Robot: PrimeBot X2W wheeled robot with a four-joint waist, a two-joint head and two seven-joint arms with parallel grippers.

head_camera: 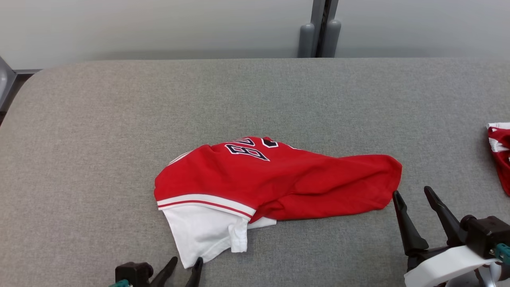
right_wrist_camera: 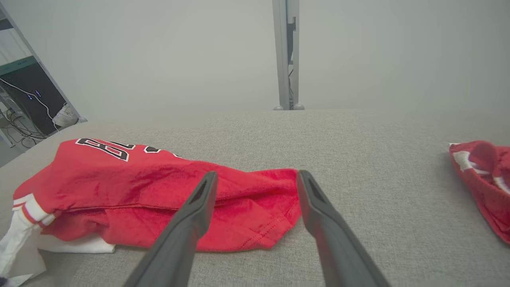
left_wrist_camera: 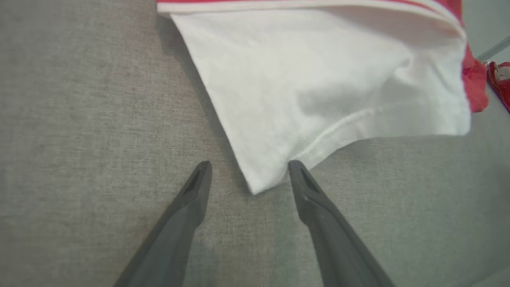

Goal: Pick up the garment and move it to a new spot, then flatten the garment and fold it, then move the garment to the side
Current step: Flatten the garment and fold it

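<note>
Left gripper (head_camera: 186, 261): fingers spread wide, holding nothing, low over the near edge of the grey fabric-covered table (head_camera: 79, 159). In the left wrist view the corner of the white sleeve (left_wrist_camera: 318, 79) lies between its fingertips. Red jersey (head_camera: 287, 179): crumpled at the table's centre, dark numerals on its far side, the white sleeve protruding toward the robot. Right gripper (head_camera: 411, 192): equally wide open and empty, just beside the jersey's right end. Second red-and-white garment (head_camera: 500, 155): at the table's right edge, well apart.
</note>
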